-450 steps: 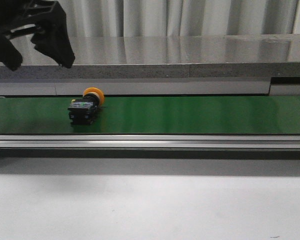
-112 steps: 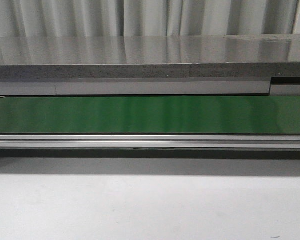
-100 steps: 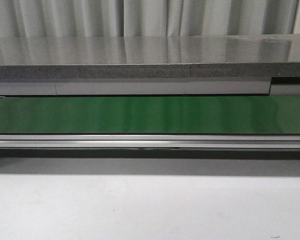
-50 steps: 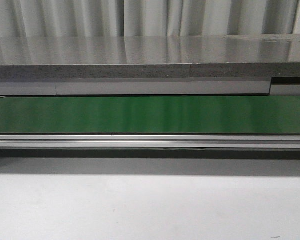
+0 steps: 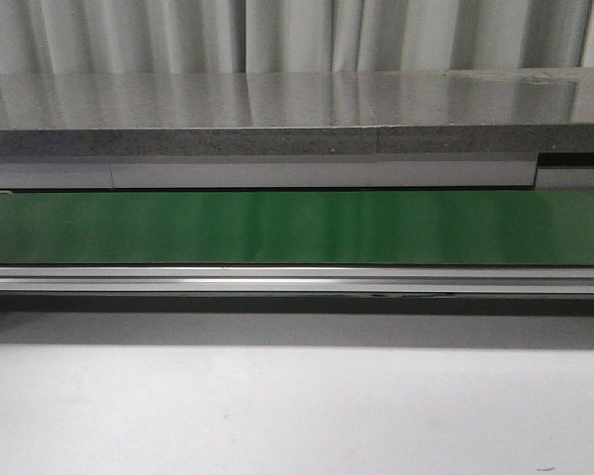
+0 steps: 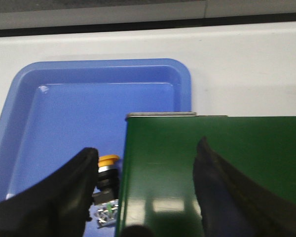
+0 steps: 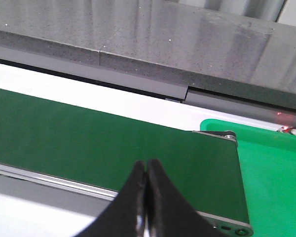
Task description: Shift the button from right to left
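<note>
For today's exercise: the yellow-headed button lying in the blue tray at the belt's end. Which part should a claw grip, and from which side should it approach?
Grip the button across its dark blocky body, coming from above. Its flat sides suit the pads better than the round yellow head. It lies close beside the green belt in the blue tray, so a sideways approach looks blocked.

Green conveyor belt (image 5: 297, 228) bare along its whole visible length; open passage above it. Grey stone ledge (image 5: 277, 124) walls the far side. Metal rail (image 5: 297, 282) edges the near side. Blue tray (image 6: 64, 113) at belt's left end, mostly open floor.
</note>
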Available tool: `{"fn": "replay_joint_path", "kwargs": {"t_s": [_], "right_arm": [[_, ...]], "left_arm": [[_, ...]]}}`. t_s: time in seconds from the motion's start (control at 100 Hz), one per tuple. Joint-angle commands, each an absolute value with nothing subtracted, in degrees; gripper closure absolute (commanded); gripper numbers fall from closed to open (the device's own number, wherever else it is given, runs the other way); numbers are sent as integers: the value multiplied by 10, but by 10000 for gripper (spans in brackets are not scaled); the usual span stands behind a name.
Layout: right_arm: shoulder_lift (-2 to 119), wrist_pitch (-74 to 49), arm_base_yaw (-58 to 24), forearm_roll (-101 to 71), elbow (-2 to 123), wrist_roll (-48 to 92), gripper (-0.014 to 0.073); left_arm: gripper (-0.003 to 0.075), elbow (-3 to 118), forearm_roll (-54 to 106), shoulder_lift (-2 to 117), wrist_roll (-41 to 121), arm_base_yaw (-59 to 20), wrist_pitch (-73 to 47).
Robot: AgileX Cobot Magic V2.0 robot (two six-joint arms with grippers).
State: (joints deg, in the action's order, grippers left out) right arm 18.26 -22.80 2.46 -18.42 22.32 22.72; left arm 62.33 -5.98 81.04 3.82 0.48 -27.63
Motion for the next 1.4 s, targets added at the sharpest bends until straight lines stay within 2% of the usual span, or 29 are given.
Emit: {"fn": "replay_joint_path", "kwargs": {"t_s": [0.0,0.49,0.74,0.9,1.17,1.39], "right_arm": [[185,-183,24,-189,239,231,662],[185,-183,24,-189,239,231,662],[185,-183,24,-189,239,231,662],[185,-183,24,-189,239,231,662],[185,-183,24,-189,239,231,662],[185,-183,24,-189,239,231,662]], "left_arm": [[318,616,-41,763,37,-14,-231],[319,408,36,527,37,-32,-96],[328,339,39,394,37,-32,-84],[425,319,46,326,37,-32,-93],[717,300,46,277,37,-32,-116],[715,300,49,277,37,-32,-119]]}}
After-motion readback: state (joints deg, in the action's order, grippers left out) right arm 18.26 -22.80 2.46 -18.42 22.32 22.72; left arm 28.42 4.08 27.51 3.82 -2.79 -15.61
